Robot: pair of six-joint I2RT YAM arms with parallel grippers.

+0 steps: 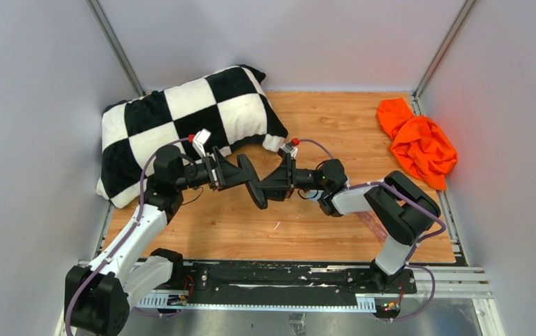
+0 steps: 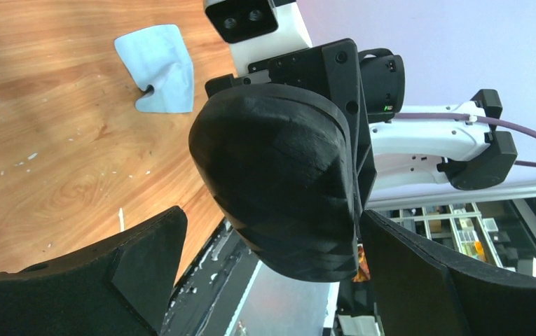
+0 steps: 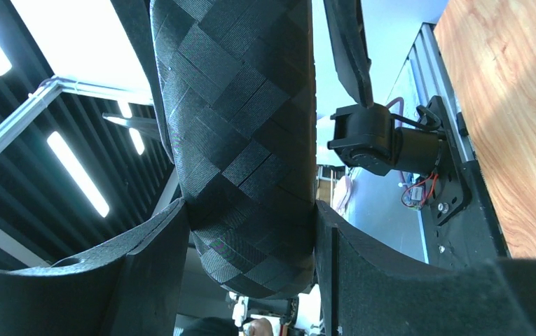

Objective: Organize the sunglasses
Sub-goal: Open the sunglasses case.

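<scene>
**Two arms, one closed case held above the table**

Overhead, two arms reach inward from the near edge of one wooden table (image 1: 335, 119) and meet above its middle. Between their tips hangs one black case (image 1: 254, 187), an oval hard shell. It is closed, lifted clear of the wood and seen edge-on from above.

In the right wrist view, the case fills the space between the two fingers (image 3: 363, 280). Both inner faces lie against its woven-patterned shell, so the right gripper (image 3: 251, 210) is clamped on the case.

In the left wrist view, the broad face of the case is turned toward the camera, and the other arm's gripper holds it from the far end. The left gripper (image 2: 272, 217) has its two fingers (image 2: 132, 273) spread wide, one on each side of the case. Bare wood shows in the gap between one fingertip and the shell, while the other fingertip stands just beside the shell (contact there cannot be told).

The sunglasses show in none of the three views. The case is shut, and where they lie cannot be told.

Three soft things lie on the table:
- One black-and-white checked pillow (image 1: 181, 119) fills the far left corner.
- One crumpled orange cloth (image 1: 419, 143) lies at the far right edge.
- One light blue cloth (image 2: 158, 66) rests rumpled on the wood, apart from the case.
</scene>
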